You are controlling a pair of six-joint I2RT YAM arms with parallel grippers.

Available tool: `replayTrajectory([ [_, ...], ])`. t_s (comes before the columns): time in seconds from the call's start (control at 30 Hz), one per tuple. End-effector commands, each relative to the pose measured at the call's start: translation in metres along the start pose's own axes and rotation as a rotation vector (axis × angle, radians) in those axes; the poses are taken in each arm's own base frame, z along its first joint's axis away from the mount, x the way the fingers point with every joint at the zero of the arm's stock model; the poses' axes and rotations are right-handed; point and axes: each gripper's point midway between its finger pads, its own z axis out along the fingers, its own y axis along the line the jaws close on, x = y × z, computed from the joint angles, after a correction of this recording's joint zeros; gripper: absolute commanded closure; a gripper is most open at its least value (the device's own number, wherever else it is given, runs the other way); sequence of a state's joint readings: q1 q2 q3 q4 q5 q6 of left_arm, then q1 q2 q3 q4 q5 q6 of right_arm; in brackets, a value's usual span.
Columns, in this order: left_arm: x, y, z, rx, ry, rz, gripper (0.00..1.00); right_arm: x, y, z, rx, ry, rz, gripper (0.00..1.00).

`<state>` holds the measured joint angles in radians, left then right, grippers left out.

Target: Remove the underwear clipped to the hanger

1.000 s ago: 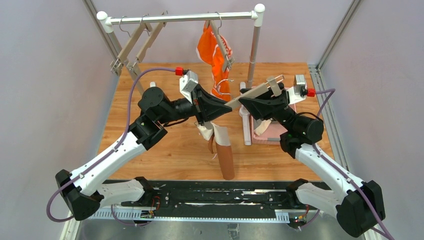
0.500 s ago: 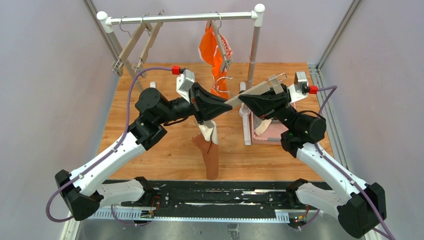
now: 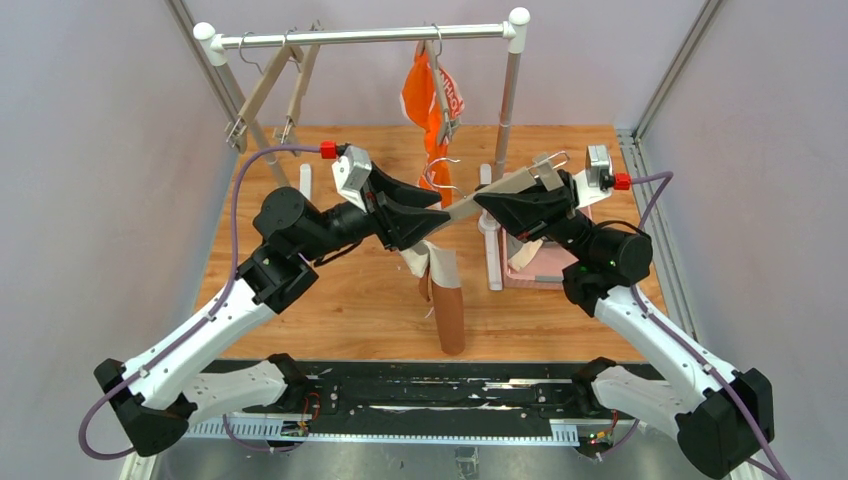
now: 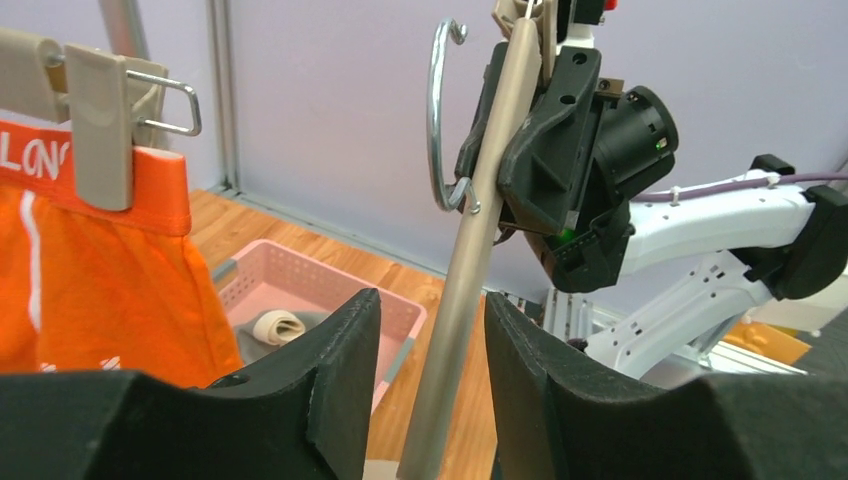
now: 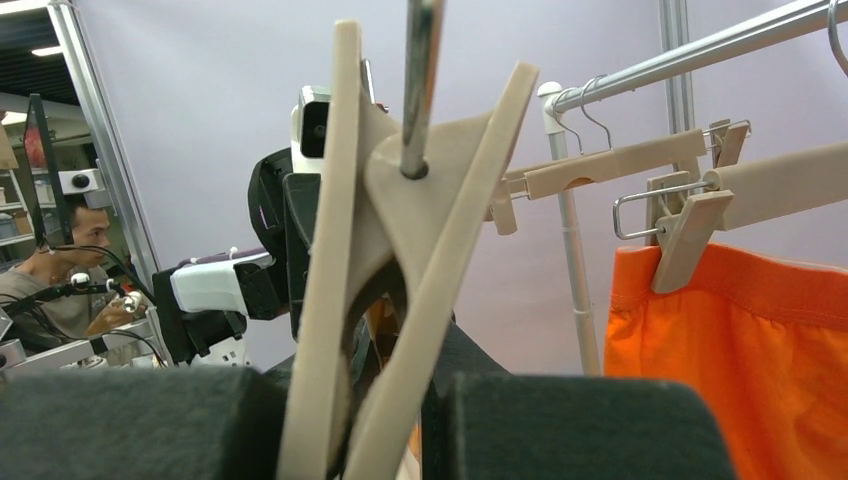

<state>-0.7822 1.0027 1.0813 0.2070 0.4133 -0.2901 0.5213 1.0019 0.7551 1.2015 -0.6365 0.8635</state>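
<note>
I saw the rack at the back of the table, with two bare hangers on its left end and a clipped pair right of them. Before it a third hanger hung over mid-table, another pair dangling under its left end, the basket to its right.

Pale lilac walls enclose a wooden tabletop lying below the left gripper and right gripper. Beyond both stands a clothes rail, a metal bar on white posts. Far past the right gripper, a man and bright ceiling strip lights show.
</note>
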Motion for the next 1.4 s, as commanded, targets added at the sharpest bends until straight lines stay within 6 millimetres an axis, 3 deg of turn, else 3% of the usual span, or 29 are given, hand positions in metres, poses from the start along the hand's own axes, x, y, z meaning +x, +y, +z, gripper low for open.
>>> replayTrajectory([
  [0.0, 0.01, 0.009, -0.011, -0.063, 0.034, 0.048, 0.49, -0.026, 0.031, 0.006, -0.089, -0.053, -0.049, 1.0],
  [0.13, 0.023, 0.013, -0.019, -0.085, 0.064, 0.048, 0.46, -0.03, 0.037, 0.005, -0.096, -0.054, -0.056, 0.99],
  [0.3, 0.033, 0.004, -0.026, -0.042, 0.089, 0.042, 0.45, -0.036, 0.043, 0.004, -0.096, -0.054, -0.077, 1.0],
  [0.53, 0.036, -0.014, -0.034, 0.048, 0.086, 0.036, 0.45, -0.04, 0.045, 0.003, -0.084, -0.056, -0.101, 1.0],
  [0.7, 0.044, -0.012, -0.036, 0.037, 0.101, 0.028, 0.46, -0.042, 0.047, 0.003, -0.086, -0.06, -0.097, 0.99],
  [0.77, 0.044, -0.012, -0.035, 0.041, 0.098, 0.022, 0.5, -0.041, 0.046, 0.003, -0.085, -0.058, -0.095, 0.99],
  [0.87, 0.04, -0.016, -0.033, 0.061, 0.088, 0.019, 0.69, -0.039, 0.045, 0.003, -0.084, -0.051, -0.09, 0.99],
  [0.93, 0.036, -0.017, -0.032, 0.063, 0.085, 0.012, 0.76, -0.038, 0.044, 0.003, -0.081, -0.049, -0.089, 1.0],
  [1.1, 0.031, -0.02, -0.032, 0.069, 0.079, 0.009, 0.66, -0.034, 0.041, 0.001, -0.065, -0.038, -0.086, 0.99],
  [1.37, 0.023, -0.021, -0.035, 0.053, 0.051, -0.007, 0.64, -0.032, 0.04, 0.0, -0.061, -0.025, -0.084, 0.99],
])
